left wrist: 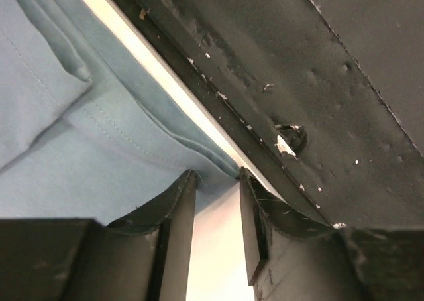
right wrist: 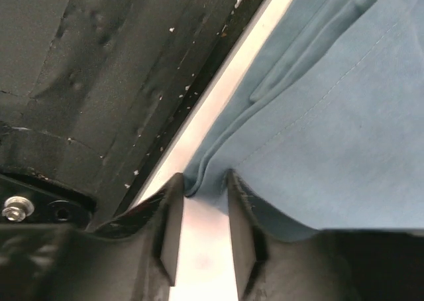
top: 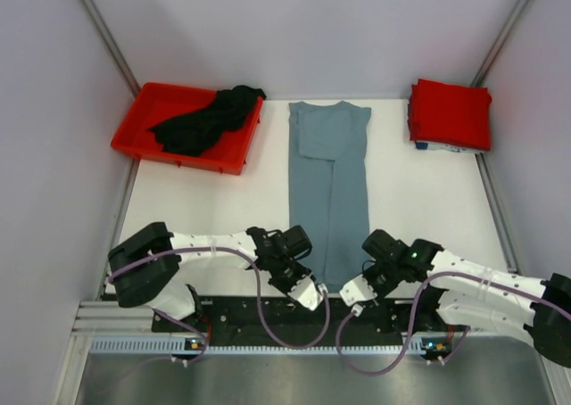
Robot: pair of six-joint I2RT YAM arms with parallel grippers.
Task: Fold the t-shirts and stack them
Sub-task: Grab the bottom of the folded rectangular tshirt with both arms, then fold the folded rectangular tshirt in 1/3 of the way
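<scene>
Tabletop [top: 419,209]: left arm [top: 219,242], right arm [top: 473,276] crouch at grey-blue t-shirt [top: 328,182] hem.

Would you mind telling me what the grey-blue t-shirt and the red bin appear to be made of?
The grey-blue t-shirt looks like soft matte cloth, probably cotton: it lies in folds, with stitched hems in the wrist views. The red bin seems rigid moulded plastic, slightly glossy, with straight walls and a rim.

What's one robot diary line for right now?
grey-blue t-shirt: flat strip | left gripper: jaws apart at near hem corner | right gripper: same | red t-shirt: folded, far right | black t-shirt: in red bin
</scene>
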